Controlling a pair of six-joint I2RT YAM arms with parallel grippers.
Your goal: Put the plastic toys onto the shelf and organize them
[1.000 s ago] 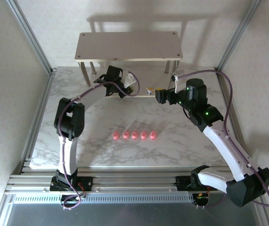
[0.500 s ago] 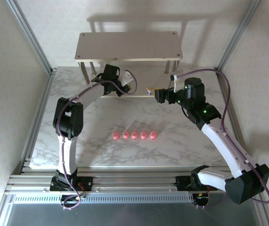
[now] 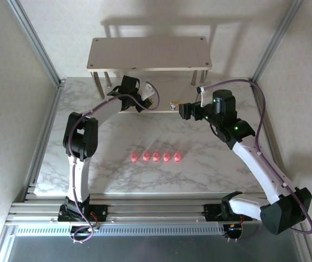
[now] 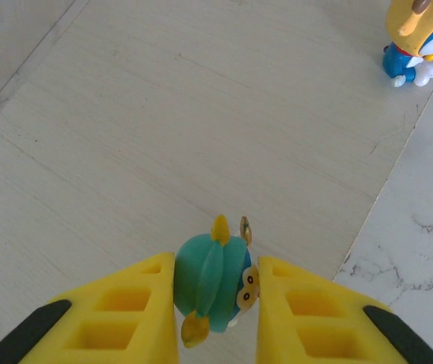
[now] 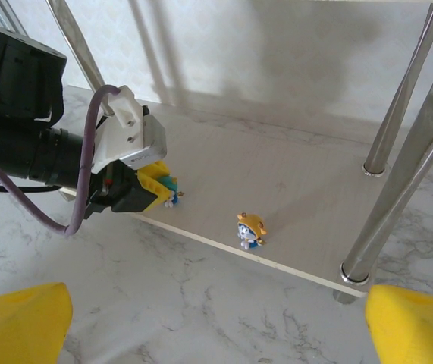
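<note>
Well, left pincer [image 4: 216,292] grips teal toy [image 4: 210,279].

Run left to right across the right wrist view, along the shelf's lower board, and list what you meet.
Left gripper, shut on the teal-topped figurine → orange-topped figurine, standing free near the board's front edge → the shelf's two silver legs.
</note>
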